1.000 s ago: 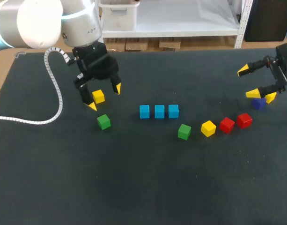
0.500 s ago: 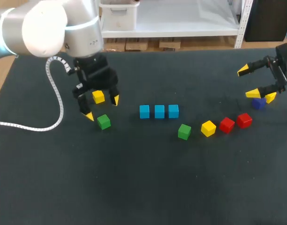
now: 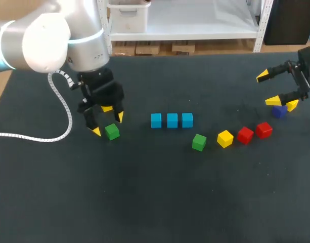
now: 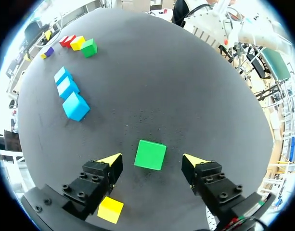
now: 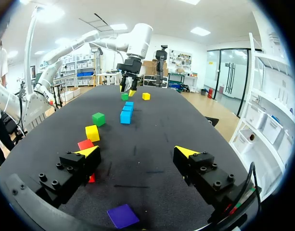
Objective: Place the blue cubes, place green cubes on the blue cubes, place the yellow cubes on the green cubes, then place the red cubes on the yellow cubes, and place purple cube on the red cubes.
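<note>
My left gripper hangs low over a green cube. In the left wrist view this green cube lies between the fingers of the left gripper, which is open with a gap on each side. A yellow cube sits just behind one finger. Three blue cubes stand in a row mid-table. To their right lie another green cube, a yellow cube and two red cubes. My right gripper stays open at the far right, above the purple cube.
A third yellow cube lies beside the purple cube, partly behind the right fingers. A white coiled cable trails from my left arm over the table's left side. The dark mat's front half holds nothing.
My left gripper has moved toward the front, from the yellow cube to over the green cube, and its fingers have drawn slightly closer. The right arm has not moved.
</note>
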Motion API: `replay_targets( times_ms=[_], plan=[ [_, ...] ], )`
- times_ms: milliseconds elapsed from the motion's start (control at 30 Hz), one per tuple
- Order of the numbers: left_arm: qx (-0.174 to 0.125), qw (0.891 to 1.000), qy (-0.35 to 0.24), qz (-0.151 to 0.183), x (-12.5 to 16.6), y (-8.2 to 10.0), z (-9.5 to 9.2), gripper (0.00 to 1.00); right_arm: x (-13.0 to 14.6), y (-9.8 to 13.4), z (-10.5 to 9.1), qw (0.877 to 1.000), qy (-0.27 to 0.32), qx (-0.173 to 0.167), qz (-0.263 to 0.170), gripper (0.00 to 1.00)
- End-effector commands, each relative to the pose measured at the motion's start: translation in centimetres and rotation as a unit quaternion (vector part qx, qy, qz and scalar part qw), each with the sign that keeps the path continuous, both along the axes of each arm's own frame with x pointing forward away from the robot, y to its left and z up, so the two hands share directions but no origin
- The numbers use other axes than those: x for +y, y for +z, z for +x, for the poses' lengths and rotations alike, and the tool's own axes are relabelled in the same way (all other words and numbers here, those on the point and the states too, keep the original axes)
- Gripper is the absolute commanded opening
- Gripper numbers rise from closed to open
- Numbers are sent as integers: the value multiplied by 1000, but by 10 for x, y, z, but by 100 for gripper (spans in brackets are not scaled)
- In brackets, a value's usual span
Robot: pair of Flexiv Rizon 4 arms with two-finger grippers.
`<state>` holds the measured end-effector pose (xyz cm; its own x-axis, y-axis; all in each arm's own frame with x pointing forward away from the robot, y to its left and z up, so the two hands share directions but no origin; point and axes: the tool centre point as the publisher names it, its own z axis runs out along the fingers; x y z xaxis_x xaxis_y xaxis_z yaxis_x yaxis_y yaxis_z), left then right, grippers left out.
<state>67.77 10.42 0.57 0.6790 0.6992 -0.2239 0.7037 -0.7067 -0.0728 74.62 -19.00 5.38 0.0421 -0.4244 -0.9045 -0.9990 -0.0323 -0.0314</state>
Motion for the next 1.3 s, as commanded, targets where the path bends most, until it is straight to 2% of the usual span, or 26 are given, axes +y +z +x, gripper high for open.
replay_targets(
  times_ms=[33, 200, 433, 667, 700, 800, 900, 1000, 1067, 1167, 1267, 1300],
  plan=[
    [-2, 1000, 0, 0, 1, -5, 0, 84, 0, 0, -1, 1000, -1, -1, 0, 100],
    [-7, 1000, -1, -1, 2, -6, 2, 83, 0, 0, -1, 1000, -1, -1, 0, 100],
    [-12, 1000, -10, 3, 0, -10, 2, 69, 0, 0, -1, 1000, -1, -1, 0, 100],
    [-17, 1000, -15, 5, -4, -11, 4, 62, 0, 0, -1, 1000, -1, -1, 0, 100],
    [-18, 1000, -15, 4, -5, -11, 4, 58, 0, 0, -1, 1000, -1, -1, 0, 100],
    [-20, 1000, -17, 4, -5, -11, 5, 38, 0, 0, -1, 1000, -1, -1, 0, 100],
    [-22, 1000, -17, 3, -5, -11, 5, 0, 0, 0, -1, 1000, -1, -1, 0, 100],
    [-21, 1000, -8, 2, -4, -9, 3, 0, 0, 0, -1, 1000, -1, -1, 0, 100],
    [-12, 1000, 15, -8, -1, -5, 2, 0, 0, 0, -1, 1000, -1, -1, 0, 100],
    [-3, 996, 82, -30, 4, 8, 6, 0, 0, 0, -1, 1000, -1, -1, 0, 100],
    [6, 982, 180, -54, 5, 23, 13, 0, 0, 0, -1, 1000, -1, -1, 0, 100],
    [8, 973, 225, -58, 5, 29, 16, 0, 0, 0, -1, 1000, -1, -1, 0, 100]
  ],
)
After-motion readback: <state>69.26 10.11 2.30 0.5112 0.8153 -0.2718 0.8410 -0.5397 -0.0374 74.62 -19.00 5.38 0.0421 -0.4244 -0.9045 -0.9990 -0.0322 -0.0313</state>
